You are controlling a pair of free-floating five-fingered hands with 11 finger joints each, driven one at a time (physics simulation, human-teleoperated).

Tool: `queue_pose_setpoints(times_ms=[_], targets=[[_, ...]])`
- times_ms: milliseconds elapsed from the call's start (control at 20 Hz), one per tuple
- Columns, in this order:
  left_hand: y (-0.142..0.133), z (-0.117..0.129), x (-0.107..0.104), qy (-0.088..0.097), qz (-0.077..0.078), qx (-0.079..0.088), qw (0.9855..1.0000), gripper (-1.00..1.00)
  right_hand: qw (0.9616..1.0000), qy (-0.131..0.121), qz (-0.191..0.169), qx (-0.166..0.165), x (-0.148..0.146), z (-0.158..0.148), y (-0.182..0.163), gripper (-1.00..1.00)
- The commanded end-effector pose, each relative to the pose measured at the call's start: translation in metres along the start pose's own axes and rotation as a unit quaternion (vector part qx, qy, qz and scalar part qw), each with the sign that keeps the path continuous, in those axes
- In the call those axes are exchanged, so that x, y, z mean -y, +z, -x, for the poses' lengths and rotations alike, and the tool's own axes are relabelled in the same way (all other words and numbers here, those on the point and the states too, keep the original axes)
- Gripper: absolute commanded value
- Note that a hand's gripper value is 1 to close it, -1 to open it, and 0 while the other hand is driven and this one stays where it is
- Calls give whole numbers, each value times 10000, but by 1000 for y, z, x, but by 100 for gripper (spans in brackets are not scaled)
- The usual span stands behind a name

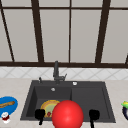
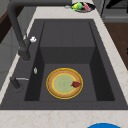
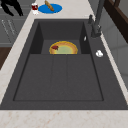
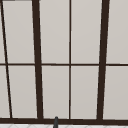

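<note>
My left hand [image 1: 39,114] hangs in the air at the sink's front edge, left of a big red ball [image 1: 67,115]. My right hand [image 1: 94,115] hangs at the same height on the ball's right. Neither hand touches anything, and their fingers droop loosely. In the right side view a hand [image 3: 11,5] floats off the counter's front near the blue plate [image 3: 50,8]; I take it for the left one. A yellow-rimmed plate [image 1: 49,107] with a green middle lies in the left basin, and a small red piece [image 2: 76,84] rests on it.
The dark sink [image 1: 105,100] has a tall faucet [image 1: 56,72] at the back. On the left counter are the blue plate [image 1: 8,106] with a breadstick and a small red and white cup [image 1: 5,117]. A dark bowl [image 2: 82,7] of colourful food stands on the right counter.
</note>
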Motion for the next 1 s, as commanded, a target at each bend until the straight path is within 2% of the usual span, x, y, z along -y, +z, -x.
queue_pose_setpoints(times_ms=[0,50,100,150,200,350,400,550,650,850,950], targets=[[3,0,1,-146,-63,-7,9999,-100,10000,0,-1,0,0,0,0,0],[8,6,2,-65,-75,34,9999,-100,10000,-9,13,-1,0,0,0,0],[11,5,3,-60,-32,27,10000,-100,10000,-21,25,-4,0,0,0,0],[10,4,4,-5,-18,-59,10000,-100,10000,-29,35,-5,0,0,0,0],[14,4,4,27,-17,-76,10000,-100,10000,-36,43,-7,0,0,0,0],[32,8,2,107,35,0,9999,-100,10000,-54,60,-10,0,0,0,0],[37,12,-2,149,61,48,9999,-100,10000,-58,64,-11,0,0,0,0],[56,20,-16,277,140,45,9995,-100,9999,-69,73,-14,0,0,0,0],[69,25,-24,302,130,57,9994,-100,9999,-75,77,-15,0,0,0,0],[97,29,-40,472,130,112,9987,-100,9999,-83,83,-18,0,0,0,0],[115,27,-39,600,126,87,9981,-100,9999,-86,84,-19,0,0,0,0]])
